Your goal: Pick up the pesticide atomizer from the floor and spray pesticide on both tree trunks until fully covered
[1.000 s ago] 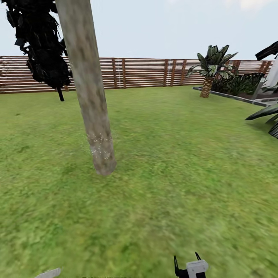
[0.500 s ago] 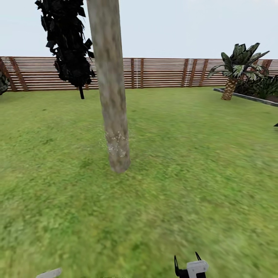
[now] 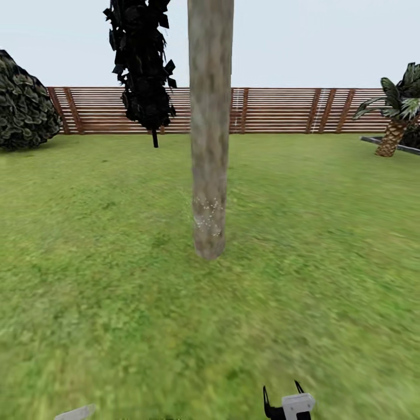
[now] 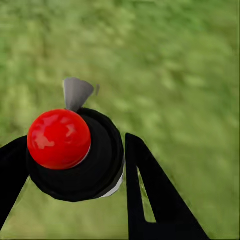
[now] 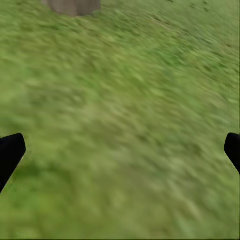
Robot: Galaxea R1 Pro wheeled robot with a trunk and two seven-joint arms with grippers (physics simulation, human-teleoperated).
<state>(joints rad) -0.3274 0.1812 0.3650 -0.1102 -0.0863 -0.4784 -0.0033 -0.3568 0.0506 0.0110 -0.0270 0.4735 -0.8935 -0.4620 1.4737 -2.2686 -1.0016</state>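
Observation:
A thick mottled grey-brown tree trunk (image 3: 210, 146) rises straight ahead from the lawn, its crown above the head view. Fine white specks of pesticide (image 3: 208, 213) dust a small patch low on the trunk. In the left wrist view my left gripper (image 4: 76, 150) is shut on the pesticide atomizer (image 4: 97, 167), a black bottle with a glossy red tip (image 4: 58, 138) and a small grey nozzle (image 4: 76, 92), held over grass. My right gripper (image 3: 282, 392) sits low at the head view's near edge. It is open (image 5: 122, 149) over bare grass, with the trunk's base (image 5: 72, 6) farther ahead.
A reddish-brown slat fence (image 3: 274, 111) closes the far side of the lawn. A narrow near-black tree (image 3: 143, 64) stands behind and left of the trunk, a round dark bush (image 3: 23, 108) at far left, a palm (image 3: 399, 114) at far right.
The view has swung left: the trunk now sits mid-picture and upright, the bush has come in at the left, the palm has slid right. Both grippers keep their places.

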